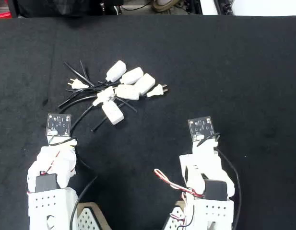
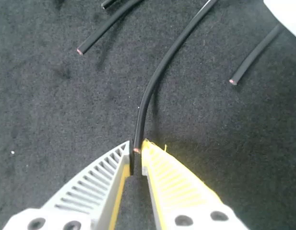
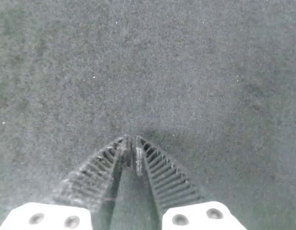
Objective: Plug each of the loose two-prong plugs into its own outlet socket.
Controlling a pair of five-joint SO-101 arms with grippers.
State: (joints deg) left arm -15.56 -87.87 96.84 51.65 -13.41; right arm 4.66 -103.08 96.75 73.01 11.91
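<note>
- The left gripper (image 2: 136,152) has closed jaws, and a black cable (image 2: 155,81) ends right at its tips. The right gripper (image 3: 132,143) is closed on nothing.
- Plugs and sockets (image 1: 132,75) lie heaped left of the worktop's (image 1: 234,62) centre.
- Open first. Take the outermost plug (image 1: 157,90) by its body, leaving the prongs free, while the other arm steadies a socket.
- Crossed cables and touching sockets will likely drag along.

White printed arms (image 1: 56,160), black servos (image 1: 215,189), red-white wires (image 1: 168,181). Left end effector (image 2: 136,149) ribbed, grey and yellow; right end effector (image 3: 132,143) ribbed black, white screw-holed base.
</note>
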